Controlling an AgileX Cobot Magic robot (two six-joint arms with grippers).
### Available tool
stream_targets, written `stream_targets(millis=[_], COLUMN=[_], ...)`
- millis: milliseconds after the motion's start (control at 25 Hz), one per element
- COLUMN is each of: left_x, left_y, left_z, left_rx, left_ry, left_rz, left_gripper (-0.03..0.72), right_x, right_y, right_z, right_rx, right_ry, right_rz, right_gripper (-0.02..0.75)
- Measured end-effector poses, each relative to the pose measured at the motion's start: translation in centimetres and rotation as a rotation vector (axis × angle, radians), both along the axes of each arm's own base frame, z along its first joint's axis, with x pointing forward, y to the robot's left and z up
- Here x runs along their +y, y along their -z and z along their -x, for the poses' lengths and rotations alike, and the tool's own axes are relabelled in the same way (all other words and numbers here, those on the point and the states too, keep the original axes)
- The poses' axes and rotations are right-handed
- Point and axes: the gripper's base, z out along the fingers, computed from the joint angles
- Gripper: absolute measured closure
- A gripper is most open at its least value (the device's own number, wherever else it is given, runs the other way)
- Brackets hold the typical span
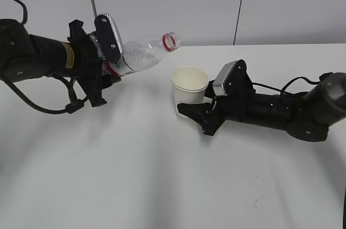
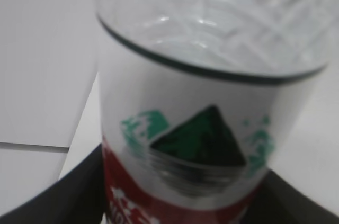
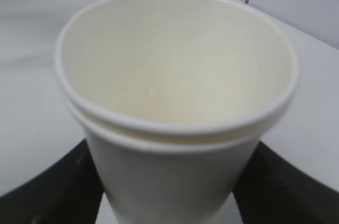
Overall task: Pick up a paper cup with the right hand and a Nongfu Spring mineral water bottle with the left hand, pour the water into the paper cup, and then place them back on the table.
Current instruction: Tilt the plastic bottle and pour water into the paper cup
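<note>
Left hand: black arm with a yellow sticker, entering from the left edge of the exterior view, raised above the table; its two fingers are clamped on the labelled lower body of the Nongfu Spring mineral water bottle. Bottle: clear plastic, cap off, tipped far over toward the right with the red-ringed open mouth as its rightmost point, held well clear of the tabletop; the mouth sits up and just left of the cup's rim, apart from it. In the left wrist view the bottle fills the frame, its white label with green mountain mark above a red band, dark finger pads at either side near the bottom edge. Water: not discernible in the bottle or as a stream. Paper cup: cream-white, upright, near the table's centre, below and right of the bottle's mouth; whether its base touches the table cannot be told. In the right wrist view the cup shows a doubled rolled rim and a dry-looking interior. Right hand: black arm with a silver-grey wrist block, lying low from the right edge, its fingers closed on the cup's lower wall from the right side.
</note>
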Motion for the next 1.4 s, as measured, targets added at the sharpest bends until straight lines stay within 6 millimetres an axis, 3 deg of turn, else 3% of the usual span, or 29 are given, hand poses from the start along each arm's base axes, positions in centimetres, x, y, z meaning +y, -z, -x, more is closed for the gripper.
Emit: stream_targets(millis=[320, 600, 1400], left_x=[0.1, 0.0, -0.4], left_y=[0.0, -1.3, -1.0], left_z=[0.0, -1.0, -0.5], left_rx=[-0.009, -0.036, -0.051], left_ry=[0.024, -0.005, 0.051], left_rz=[-0.064, -0.118, -0.303], left_gripper=[0.270, 0.270, 0.270], right_x=[0.1, 0.2, 0.3], right_y=[0.1, 0.1, 0.0], right_z=[0.2, 0.3, 0.2], right_rx=[-0.002, -0.001, -0.011], right_ry=[-0.022, -0.036, -0.062], right_rz=[0.011, 0.016, 0.027], right_gripper=[0.229, 0.229, 0.229])
